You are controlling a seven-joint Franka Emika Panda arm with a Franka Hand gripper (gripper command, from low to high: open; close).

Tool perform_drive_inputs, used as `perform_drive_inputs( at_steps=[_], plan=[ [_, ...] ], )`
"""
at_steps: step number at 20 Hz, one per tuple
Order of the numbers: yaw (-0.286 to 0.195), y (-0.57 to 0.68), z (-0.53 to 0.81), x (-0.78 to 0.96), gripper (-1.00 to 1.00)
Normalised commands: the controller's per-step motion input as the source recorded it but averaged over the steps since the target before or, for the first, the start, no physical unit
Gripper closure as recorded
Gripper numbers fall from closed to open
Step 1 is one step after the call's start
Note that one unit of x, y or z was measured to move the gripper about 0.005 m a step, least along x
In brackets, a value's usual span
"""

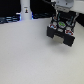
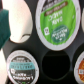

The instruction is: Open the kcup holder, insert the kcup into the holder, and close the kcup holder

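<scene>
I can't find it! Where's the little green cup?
In the exterior view's upper right, the kcup sits at the kcup holder, just under the gripper.

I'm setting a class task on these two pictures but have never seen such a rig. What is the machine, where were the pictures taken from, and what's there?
It is one robot arm. Its white hand hangs over a black pod holder on a white table. One camera stands off the arm and also shows the arm's white base at the back. The other sits on the wrist, looking into the holder's round slots: a green-topped coffee pod, a dark-topped pod and an empty slot. The hand holds nothing.
</scene>
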Motion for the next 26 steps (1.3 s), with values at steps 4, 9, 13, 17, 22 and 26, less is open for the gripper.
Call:
perform_drive_inputs(
  at_steps=[4,9,13,17,22,26],
  plan=[
    [0.026,-0.46,0.32,0.57,-1.00],
    [0.003,-0.47,0.22,0.72,-1.00],
    [-0.001,-0.43,0.15,0.79,-1.00],
    [0.004,-0.33,0.00,0.82,-1.00],
    [0.035,-0.15,-0.11,0.70,-1.00],
    [0.091,-0.01,-0.22,0.57,-1.00]
  ],
)
